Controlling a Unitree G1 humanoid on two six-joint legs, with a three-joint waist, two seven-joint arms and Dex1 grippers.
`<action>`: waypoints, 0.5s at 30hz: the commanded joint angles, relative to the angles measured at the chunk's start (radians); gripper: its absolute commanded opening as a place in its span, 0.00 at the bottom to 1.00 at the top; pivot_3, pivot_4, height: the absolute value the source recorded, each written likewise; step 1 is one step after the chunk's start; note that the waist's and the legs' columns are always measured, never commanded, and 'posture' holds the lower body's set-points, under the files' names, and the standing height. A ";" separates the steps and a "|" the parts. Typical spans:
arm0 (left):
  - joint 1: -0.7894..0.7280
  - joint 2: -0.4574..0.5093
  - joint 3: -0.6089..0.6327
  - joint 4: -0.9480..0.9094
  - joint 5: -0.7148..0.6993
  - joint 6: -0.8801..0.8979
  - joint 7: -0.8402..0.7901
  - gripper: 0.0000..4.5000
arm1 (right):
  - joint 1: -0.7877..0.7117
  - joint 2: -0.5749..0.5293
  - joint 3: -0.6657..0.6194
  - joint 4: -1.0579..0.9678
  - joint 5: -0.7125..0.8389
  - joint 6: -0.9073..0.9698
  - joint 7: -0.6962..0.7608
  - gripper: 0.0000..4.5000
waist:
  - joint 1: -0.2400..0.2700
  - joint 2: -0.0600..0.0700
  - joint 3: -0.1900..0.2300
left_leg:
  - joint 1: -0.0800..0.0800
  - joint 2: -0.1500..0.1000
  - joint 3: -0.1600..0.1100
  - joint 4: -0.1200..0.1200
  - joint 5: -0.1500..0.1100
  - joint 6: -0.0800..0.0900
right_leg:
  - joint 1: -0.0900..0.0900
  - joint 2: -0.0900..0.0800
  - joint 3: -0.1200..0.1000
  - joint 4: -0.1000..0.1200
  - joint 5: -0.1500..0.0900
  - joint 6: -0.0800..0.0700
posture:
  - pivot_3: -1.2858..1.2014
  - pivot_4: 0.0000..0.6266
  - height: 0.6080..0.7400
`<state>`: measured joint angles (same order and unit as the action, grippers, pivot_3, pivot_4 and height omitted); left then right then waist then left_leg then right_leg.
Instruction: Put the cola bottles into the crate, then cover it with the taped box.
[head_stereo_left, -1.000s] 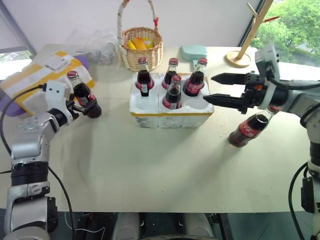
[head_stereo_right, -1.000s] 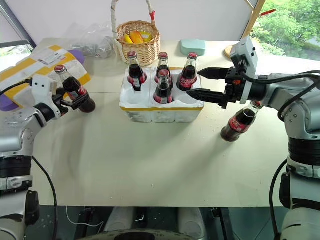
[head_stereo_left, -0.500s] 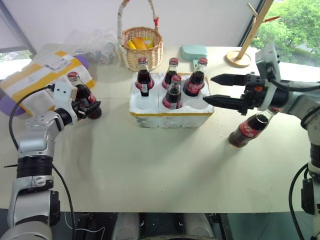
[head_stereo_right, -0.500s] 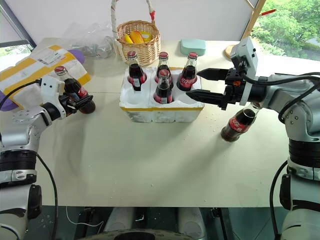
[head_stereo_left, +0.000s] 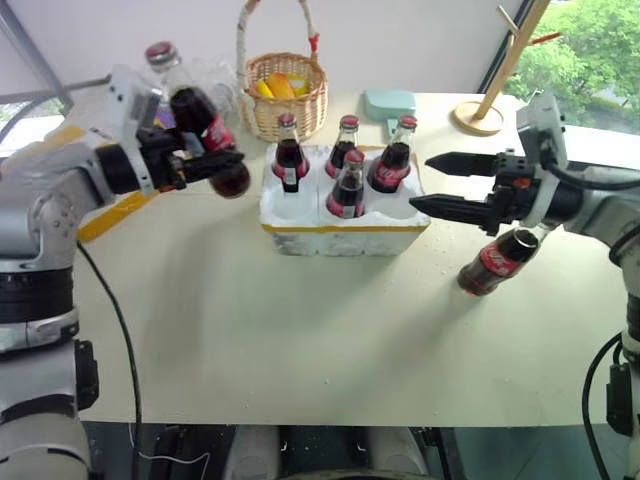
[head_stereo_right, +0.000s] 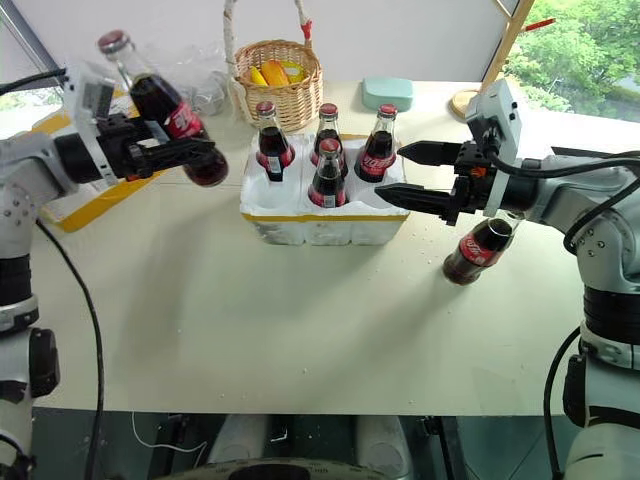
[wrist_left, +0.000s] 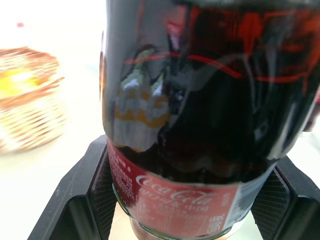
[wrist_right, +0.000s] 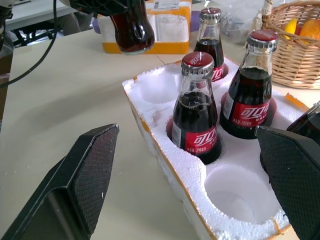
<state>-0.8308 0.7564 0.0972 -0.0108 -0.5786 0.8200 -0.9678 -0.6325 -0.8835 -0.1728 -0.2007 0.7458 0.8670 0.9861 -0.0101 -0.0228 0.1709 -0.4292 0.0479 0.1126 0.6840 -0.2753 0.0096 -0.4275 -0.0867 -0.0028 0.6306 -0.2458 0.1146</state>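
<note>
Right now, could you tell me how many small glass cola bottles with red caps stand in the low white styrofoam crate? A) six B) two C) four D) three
C: four cola bottles stand in the crate, its two near wells empty; a fifth is in the left gripper, a sixth on the table.

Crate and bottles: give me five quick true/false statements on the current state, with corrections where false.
1. The crate holds four cola bottles. True.
2. The left gripper is shut on a cola bottle held up off the table. True.
3. The right gripper grips the bottle by the crate. False: it is open and holds nothing; the sixth bottle stands upright on the table below it.
4. The two empty wells are in the crate's back row. False: both are in the front row, at its two corners.
5. The taped box already covers the crate. False: it sits apart, at the table's left.
</note>
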 joint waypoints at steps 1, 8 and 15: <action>-0.059 -0.037 -0.060 -0.027 0.023 -0.058 -0.022 0.64 | 0.011 -0.012 -0.055 -0.051 0.022 -0.006 -0.020 1.00 | 0.000 0.000 0.000 | 0.000 0.000 0.000 0.000 0.000 0.000 | 0.000 0.000 0.000 0.000 0.000 0.000 | 0.52 0.24 1.00; -0.112 -0.147 -0.162 0.143 0.129 -0.190 -0.030 0.64 | 0.053 -0.018 -0.086 -0.086 0.043 0.004 -0.054 1.00 | -0.001 0.000 0.000 | 0.000 0.000 0.000 0.000 0.000 -0.001 | 0.000 0.001 0.000 0.000 0.000 0.000 | 0.52 0.24 1.00; -0.144 -0.209 -0.189 0.261 0.200 -0.279 -0.054 0.64 | 0.076 -0.018 -0.104 -0.110 0.058 0.008 -0.079 1.00 | 0.004 0.000 0.000 | 0.000 0.000 0.000 0.000 0.000 0.000 | 0.000 0.001 0.000 0.000 0.000 0.000 | 0.52 0.24 1.00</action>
<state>-0.9193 0.5496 -0.1079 0.2737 -0.3790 0.5765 -1.0081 -0.5548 -0.8855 -0.2312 -0.2766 0.7840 0.8785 0.9106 -0.0057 -0.0228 0.1709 -0.4295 0.0480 0.1119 0.6843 -0.2749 0.0091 -0.4276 -0.0859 -0.0028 0.6303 -0.2459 0.1146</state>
